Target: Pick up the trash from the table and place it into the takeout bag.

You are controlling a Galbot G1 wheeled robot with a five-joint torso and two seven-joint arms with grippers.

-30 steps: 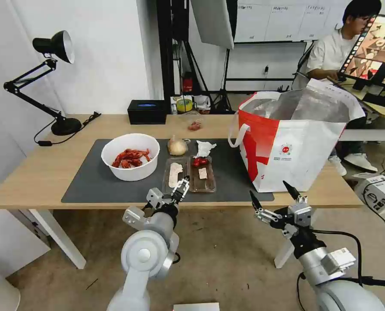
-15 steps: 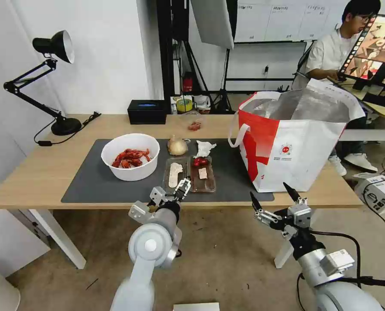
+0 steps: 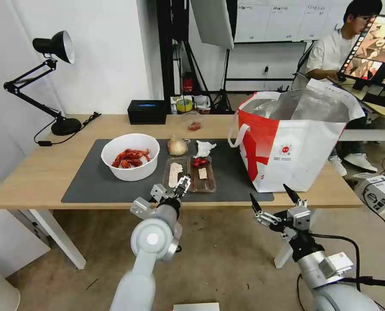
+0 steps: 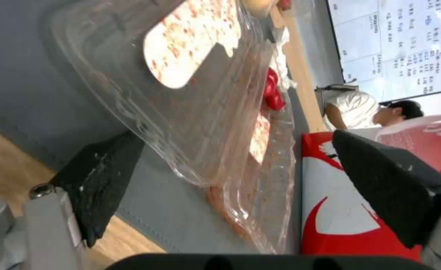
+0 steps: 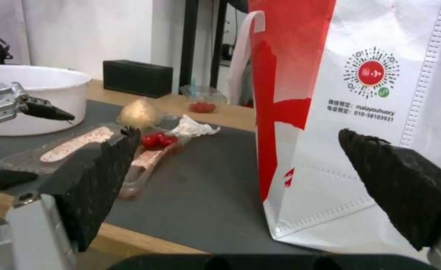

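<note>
While at the near edge of the table (image 3: 37, 172), left gripper (image 3: 181, 185) spread wide at the near end of the clear tray (image 3: 190, 175), nothing grasped, right gripper (image 3: 273, 202) splayed empty below the takeout bag (image 3: 294, 147), bowl of shells (image 3: 130, 156), onion-like lump (image 3: 177, 146), crumpled tissue (image 3: 204, 148) on the grey mat (image 3: 89, 181).

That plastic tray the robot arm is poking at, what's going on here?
The robot is clearing leftovers off the table into the white and red takeout bag. Its left gripper is open at the near edge of the clear plastic tray, not yet gripping it. The right gripper hangs open off the table's front edge, below the bag. The bowl of crayfish shells, tissue and onion-like lump sit untouched.
</note>
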